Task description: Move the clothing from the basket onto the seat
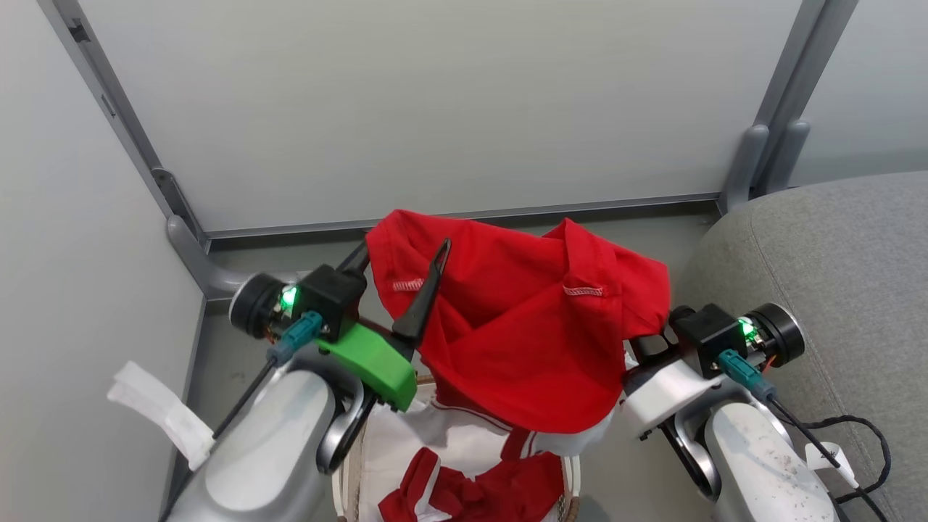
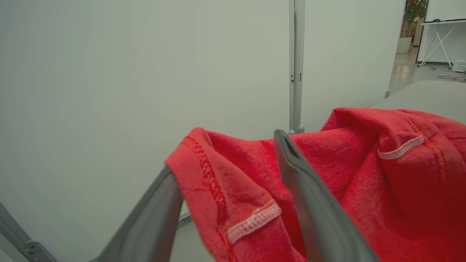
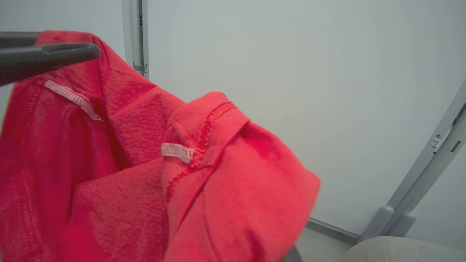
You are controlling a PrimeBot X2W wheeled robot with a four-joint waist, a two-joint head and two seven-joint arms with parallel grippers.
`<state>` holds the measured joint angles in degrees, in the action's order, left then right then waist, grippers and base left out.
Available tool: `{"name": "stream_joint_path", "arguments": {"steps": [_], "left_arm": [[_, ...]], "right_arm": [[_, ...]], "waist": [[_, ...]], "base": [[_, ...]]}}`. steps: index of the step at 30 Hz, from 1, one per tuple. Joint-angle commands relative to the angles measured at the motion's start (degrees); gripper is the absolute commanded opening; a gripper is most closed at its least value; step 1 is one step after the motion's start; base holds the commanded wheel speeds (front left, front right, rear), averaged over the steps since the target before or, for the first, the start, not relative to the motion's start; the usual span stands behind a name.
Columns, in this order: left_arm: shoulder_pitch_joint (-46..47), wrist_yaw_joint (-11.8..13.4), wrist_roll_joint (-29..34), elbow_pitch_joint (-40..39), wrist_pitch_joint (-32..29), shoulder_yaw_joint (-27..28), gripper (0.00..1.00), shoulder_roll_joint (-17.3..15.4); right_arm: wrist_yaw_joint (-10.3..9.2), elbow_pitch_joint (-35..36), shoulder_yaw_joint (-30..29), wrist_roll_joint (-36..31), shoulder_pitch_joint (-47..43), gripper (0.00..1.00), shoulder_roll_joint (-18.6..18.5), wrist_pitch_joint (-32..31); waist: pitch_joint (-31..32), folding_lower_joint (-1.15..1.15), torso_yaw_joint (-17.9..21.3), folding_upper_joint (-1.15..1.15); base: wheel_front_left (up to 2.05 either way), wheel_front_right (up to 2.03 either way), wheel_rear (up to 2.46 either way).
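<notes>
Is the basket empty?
Not empty: more red clothing lies inside the basket, below the lifted red garment.

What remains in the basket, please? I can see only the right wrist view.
Observer: More red clothing with white trim lies in the basket, below the lifted red garment.
Operator: Thank you. Is the left claw gripping that garment?
Observer: No, the left claw is open, and the fabric lies between its spread fingers.
Operator: And where is the seat relative to the basket?
Observer: The grey seat is to the right of the basket, on the robot's right side.
</notes>
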<state>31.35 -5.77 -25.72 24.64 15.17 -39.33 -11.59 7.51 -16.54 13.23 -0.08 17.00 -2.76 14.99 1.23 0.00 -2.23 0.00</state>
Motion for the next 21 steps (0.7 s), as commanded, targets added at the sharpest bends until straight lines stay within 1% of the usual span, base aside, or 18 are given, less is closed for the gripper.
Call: {"name": "stream_joint_path", "arguments": {"steps": [1, 8, 11, 21], "left_arm": [[-2.7, -0.3, 0.4, 0.3, 0.0, 1.1, 1.0, 0.8], [-11.8, -1.2, 2.0, 2.0, 0.0, 5.3, 1.0, 4.1], [-14.3, -1.5, 2.7, 2.8, 0.0, 6.3, 1.0, 5.0], [-18.7, -1.8, 4.4, 2.8, 0.0, 8.9, 1.0, 7.1]], "right_arm": [[-0.04, 0.6, -0.5, -0.5, -0.5, 0.0, -0.2, 0.3], [-0.04, 2.3, -3.2, -1.3, -0.5, 0.0, -0.2, 0.3], [-0.04, 3.2, -4.7, -1.5, -0.6, 0.0, -0.2, 0.3], [-0.04, 4.6, -8.8, -3.7, -1.1, 0.0, -0.2, 0.3]], "waist": [[-0.1, 0.0, 0.0, 0.0], [-0.4, 0.0, 0.1, 0.0], [-0.5, 0.0, 0.1, 0.0], [-1.0, 0.0, 0.6, 0.0]], "base": [[0.0, 0.0, 0.0], [0.0, 0.0, 0.0], [0.0, 0.0, 0.0], [0.0, 0.0, 0.0]]}}
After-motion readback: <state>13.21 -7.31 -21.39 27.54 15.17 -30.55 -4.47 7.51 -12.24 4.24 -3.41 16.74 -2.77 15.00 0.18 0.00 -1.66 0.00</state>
